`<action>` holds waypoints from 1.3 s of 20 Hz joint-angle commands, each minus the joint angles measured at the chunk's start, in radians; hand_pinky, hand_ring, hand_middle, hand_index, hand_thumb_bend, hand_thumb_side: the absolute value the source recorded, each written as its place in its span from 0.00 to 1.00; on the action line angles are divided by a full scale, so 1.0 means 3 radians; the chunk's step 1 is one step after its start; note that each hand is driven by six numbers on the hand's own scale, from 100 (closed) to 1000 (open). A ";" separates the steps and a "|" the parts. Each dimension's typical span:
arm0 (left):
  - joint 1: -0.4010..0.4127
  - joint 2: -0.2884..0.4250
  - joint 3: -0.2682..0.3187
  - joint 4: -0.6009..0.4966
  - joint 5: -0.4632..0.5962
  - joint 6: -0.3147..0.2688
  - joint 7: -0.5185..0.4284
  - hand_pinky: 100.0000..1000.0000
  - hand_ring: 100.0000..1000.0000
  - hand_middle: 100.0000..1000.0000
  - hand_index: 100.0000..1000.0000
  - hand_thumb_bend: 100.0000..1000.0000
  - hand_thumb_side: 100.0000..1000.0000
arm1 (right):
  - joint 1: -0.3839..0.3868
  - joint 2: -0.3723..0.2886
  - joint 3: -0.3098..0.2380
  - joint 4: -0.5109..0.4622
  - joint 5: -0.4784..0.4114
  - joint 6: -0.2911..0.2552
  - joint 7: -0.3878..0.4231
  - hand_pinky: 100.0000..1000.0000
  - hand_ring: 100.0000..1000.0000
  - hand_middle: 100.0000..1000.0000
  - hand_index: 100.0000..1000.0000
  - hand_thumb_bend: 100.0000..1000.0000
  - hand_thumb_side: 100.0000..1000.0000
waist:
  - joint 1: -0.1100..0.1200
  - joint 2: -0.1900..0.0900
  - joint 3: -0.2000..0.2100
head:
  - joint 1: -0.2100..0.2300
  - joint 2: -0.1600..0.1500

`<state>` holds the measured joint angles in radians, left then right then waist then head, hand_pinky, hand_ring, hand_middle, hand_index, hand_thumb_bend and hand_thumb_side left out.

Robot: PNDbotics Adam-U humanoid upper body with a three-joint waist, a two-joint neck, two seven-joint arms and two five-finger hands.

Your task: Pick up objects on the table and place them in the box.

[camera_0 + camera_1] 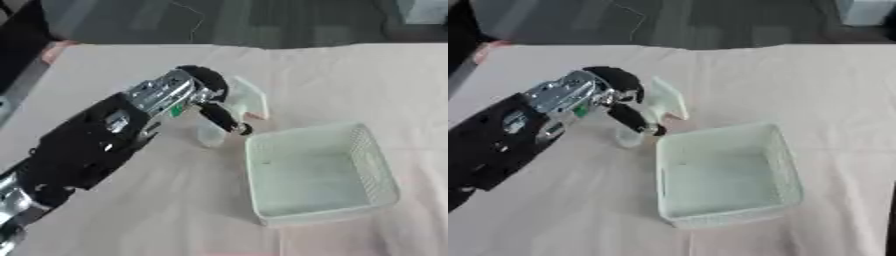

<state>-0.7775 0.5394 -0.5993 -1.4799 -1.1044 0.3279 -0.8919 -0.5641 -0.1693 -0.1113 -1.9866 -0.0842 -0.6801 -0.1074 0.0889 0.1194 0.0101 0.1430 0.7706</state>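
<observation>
The left hand, fingers curled, is over a pale spray bottle just left of the empty box, beyond its far-left corner.

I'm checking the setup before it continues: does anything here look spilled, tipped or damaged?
A pale object lies tipped on its side. The box sits upright and holds nothing, and the left robot hand reaches over the pale object.

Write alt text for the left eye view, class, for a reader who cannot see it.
The robot's left hand reaches over a pale, translucent object just beyond the upper left corner of a white mesh box, which looks empty, on a cloth-covered table. The right hand is out of view.
</observation>
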 commanded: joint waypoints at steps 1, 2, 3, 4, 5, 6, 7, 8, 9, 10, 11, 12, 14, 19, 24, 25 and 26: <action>-0.0040 -0.0015 -0.0005 0.0024 -0.0010 0.0024 -0.0050 0.74 0.83 0.86 0.85 0.48 1.00 | -0.0068 0.0001 0.0010 -0.0045 -0.0012 -0.0001 0.0010 0.55 0.51 0.52 0.62 0.00 1.00 | -0.0023 -0.0027 -0.0010 | 0.0051 -0.0002; -0.0039 -0.0021 -0.0004 0.0028 -0.0006 0.0021 -0.0050 0.74 0.83 0.86 0.85 0.47 1.00 | -0.0071 0.0003 0.0010 -0.0045 -0.0014 -0.0003 0.0009 0.55 0.51 0.52 0.62 0.00 1.00 | -0.0024 -0.0025 -0.0011 | 0.0049 -0.0002; -0.0040 -0.0022 0.0002 0.0031 -0.0002 0.0022 -0.0050 0.74 0.83 0.86 0.85 0.47 1.00 | -0.0072 0.0004 0.0010 -0.0045 -0.0015 -0.0005 0.0009 0.55 0.51 0.52 0.62 0.00 1.00 | -0.0025 -0.0023 -0.0011 | 0.0043 -0.0002; -0.0044 -0.0023 0.0013 0.0030 -0.0002 0.0026 -0.0050 0.74 0.82 0.85 0.85 0.46 1.00 | -0.0072 0.0003 0.0011 -0.0045 -0.0015 -0.0005 0.0010 0.55 0.51 0.52 0.62 0.00 1.00 | -0.0026 -0.0023 -0.0009 | 0.0034 -0.0002; -0.0051 -0.0024 0.0027 0.0026 -0.0002 0.0034 -0.0050 0.74 0.82 0.85 0.85 0.45 1.00 | -0.0070 0.0001 0.0011 -0.0045 -0.0015 -0.0003 0.0012 0.55 0.51 0.52 0.62 0.00 1.00 | -0.0026 -0.0022 -0.0008 | 0.0025 -0.0002; -0.0062 -0.0024 0.0043 0.0016 0.0004 0.0047 -0.0050 0.73 0.82 0.85 0.85 0.44 1.00 | -0.0068 -0.0001 0.0011 -0.0045 -0.0014 0.0000 0.0016 0.55 0.51 0.52 0.62 0.00 1.00 | -0.0025 -0.0022 -0.0006 | 0.0018 -0.0002; -0.0074 -0.0024 0.0060 0.0002 0.0015 0.0066 -0.0050 0.73 0.81 0.85 0.85 0.44 1.00 | -0.0066 -0.0002 0.0012 -0.0045 -0.0015 0.0003 0.0020 0.55 0.51 0.52 0.62 0.00 1.00 | -0.0025 -0.0023 -0.0005 | 0.0011 -0.0002; -0.0089 -0.0023 0.0077 -0.0015 0.0026 0.0092 -0.0050 0.73 0.81 0.85 0.85 0.42 1.00 | -0.0066 -0.0002 0.0011 -0.0045 -0.0016 0.0005 0.0023 0.55 0.51 0.52 0.62 0.00 1.00 | -0.0025 -0.0024 -0.0005 | 0.0007 -0.0002; -0.0104 -0.0021 0.0091 -0.0036 0.0032 0.0122 -0.0050 0.72 0.81 0.84 0.85 0.42 1.00 | -0.0066 -0.0003 0.0012 -0.0045 -0.0018 0.0006 0.0025 0.55 0.51 0.52 0.62 0.00 1.00 | -0.0024 -0.0025 -0.0005 | 0.0005 -0.0002; -0.0118 -0.0019 0.0105 -0.0062 0.0035 0.0155 -0.0050 0.72 0.80 0.84 0.85 0.41 1.00 | -0.0066 -0.0002 0.0012 -0.0045 -0.0020 0.0006 0.0026 0.55 0.51 0.52 0.62 0.00 1.00 | -0.0024 -0.0026 -0.0005 | 0.0004 -0.0002; -0.0129 -0.0016 0.0115 -0.0088 0.0028 0.0188 -0.0050 0.72 0.80 0.84 0.85 0.40 1.00 | -0.0067 -0.0001 0.0013 -0.0045 -0.0022 0.0006 0.0028 0.55 0.51 0.52 0.62 0.00 1.00 | -0.0023 -0.0026 -0.0006 | 0.0002 -0.0002; -0.0133 -0.0015 0.0119 -0.0107 0.0020 0.0217 -0.0050 0.72 0.80 0.84 0.85 0.40 1.00 | -0.0067 -0.0001 0.0014 -0.0045 -0.0024 0.0006 0.0029 0.55 0.51 0.52 0.62 0.00 1.00 | -0.0023 -0.0026 -0.0007 | 0.0002 -0.0002; -0.0139 -0.0020 0.0127 -0.0132 -0.0023 0.0271 -0.0050 0.72 0.80 0.84 0.85 0.40 1.00 | -0.0070 0.0004 0.0019 -0.0045 -0.0027 0.0006 0.0035 0.55 0.51 0.52 0.62 0.00 1.00 | -0.0022 -0.0025 -0.0013 | 0.0005 -0.0002; -0.0155 -0.0029 0.0119 -0.0155 -0.0072 0.0327 -0.0047 0.73 0.81 0.85 0.86 0.40 1.00 | -0.0076 0.0013 0.0022 -0.0045 -0.0036 0.0007 0.0045 0.55 0.51 0.52 0.62 0.00 1.00 | -0.0020 -0.0019 -0.0024 | -0.0002 -0.0002; -0.0277 -0.0001 0.0114 -0.0132 -0.0067 0.0360 -0.0050 0.76 0.83 0.87 0.88 0.42 1.00 | -0.0073 0.0010 0.0022 -0.0045 -0.0044 0.0013 0.0060 0.55 0.51 0.52 0.62 0.00 1.00 | -0.0015 -0.0019 -0.0023 | -0.0006 -0.0002; -0.0301 0.0004 0.0116 -0.0139 -0.0064 0.0368 -0.0050 0.77 0.83 0.88 0.88 0.42 1.00 | -0.0073 0.0011 0.0022 -0.0045 -0.0045 0.0014 0.0062 0.55 0.51 0.52 0.62 0.00 1.00 | -0.0014 -0.0018 -0.0023 | -0.0004 -0.0002; -0.0317 0.0003 0.0133 -0.0147 -0.0042 0.0397 -0.0050 0.77 0.83 0.88 0.88 0.42 1.00 | -0.0075 0.0013 0.0022 -0.0045 -0.0047 0.0015 0.0064 0.55 0.51 0.52 0.62 0.00 1.00 | -0.0015 -0.0017 -0.0022 | -0.0001 -0.0002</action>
<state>-0.8482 0.5206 -0.5800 -1.5088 -1.1162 0.3847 -0.8565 -0.5696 -0.1609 -0.1060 -1.9866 -0.0966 -0.6751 -0.0920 0.0866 0.1263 0.0022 0.1486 0.7706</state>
